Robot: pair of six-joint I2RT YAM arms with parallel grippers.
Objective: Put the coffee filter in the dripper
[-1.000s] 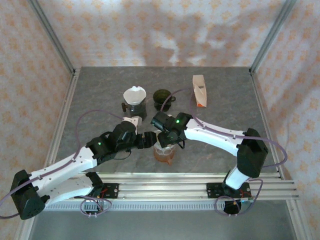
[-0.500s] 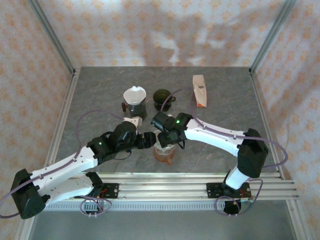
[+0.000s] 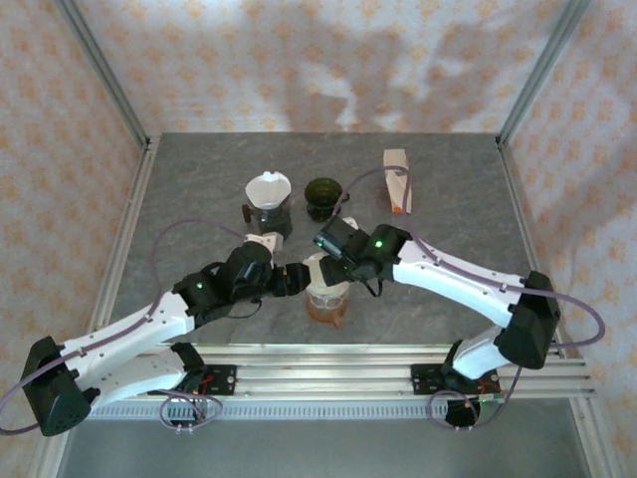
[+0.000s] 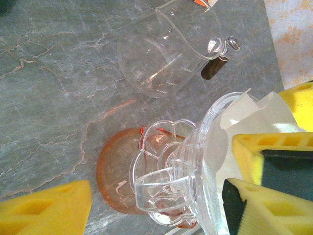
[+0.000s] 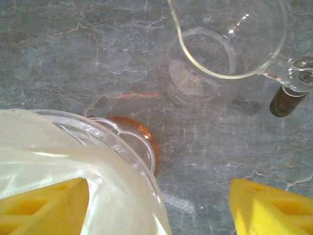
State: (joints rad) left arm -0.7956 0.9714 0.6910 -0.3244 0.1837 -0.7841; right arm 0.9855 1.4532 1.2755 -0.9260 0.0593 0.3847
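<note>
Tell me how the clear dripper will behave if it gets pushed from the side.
The dripper looks smooth and glossy, so it would probably slip in a grip. Its wide rim sits above a narrow foot on the orange vessel, so a high push would likely tip it. The paper filter inside looks thin and may shift.

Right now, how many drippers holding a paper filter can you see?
2. A dark dripper stands at the back, left of the green cup; a clear dripper sits nearer the front on an orange base. Others may be hidden.
</note>
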